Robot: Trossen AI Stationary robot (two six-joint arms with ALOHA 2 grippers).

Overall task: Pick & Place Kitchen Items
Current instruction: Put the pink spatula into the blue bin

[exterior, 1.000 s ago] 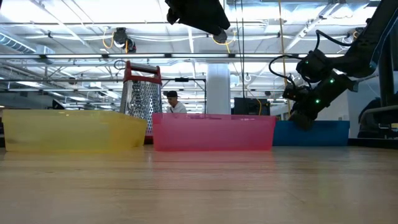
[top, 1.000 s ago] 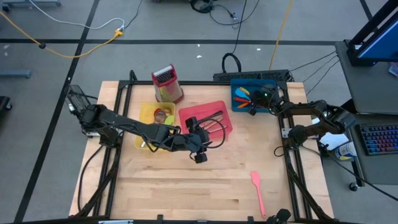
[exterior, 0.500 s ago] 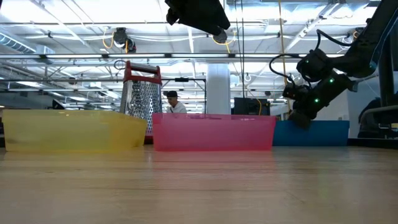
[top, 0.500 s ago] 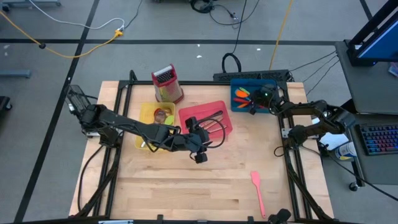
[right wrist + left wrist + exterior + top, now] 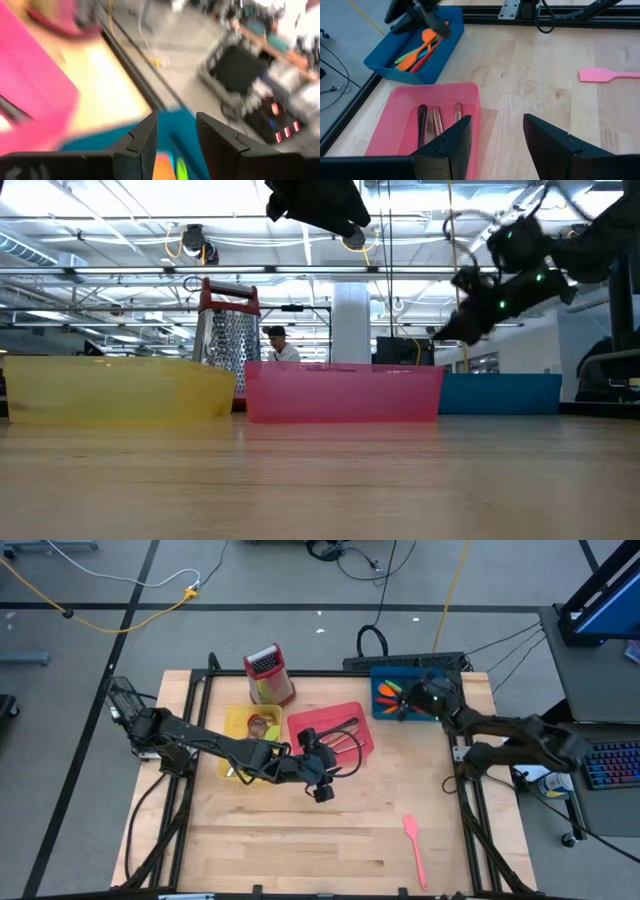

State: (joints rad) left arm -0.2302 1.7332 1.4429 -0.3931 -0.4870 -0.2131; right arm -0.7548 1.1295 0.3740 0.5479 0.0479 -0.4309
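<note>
A: Right end effector point(image 5: 403, 708): fingers parted, empty, above the blue tray point(image 5: 385, 712) of orange and green utensils point(image 5: 420, 46).

B: Left end effector point(image 5: 338, 747): apart, empty, over the pink tray point(image 5: 395, 120) holding dark cutlery point(image 5: 437, 120).

A: Pink spatula point(image 5: 414, 848): lying flat, alone, on the bench point(image 5: 300, 840), well apart from both.

B: Risk, I'd say: fingertips scraping wood, or skidding it away.

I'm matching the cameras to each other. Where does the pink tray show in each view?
High view: pink tray mid-table, between the yellow tray and blue tray.
Low view: centre, on the tabletop.
Left wrist view: lower left, cutlery inside.
Right wrist view: blurred pink area at left.
Shared landmark: the blue tray.
</note>
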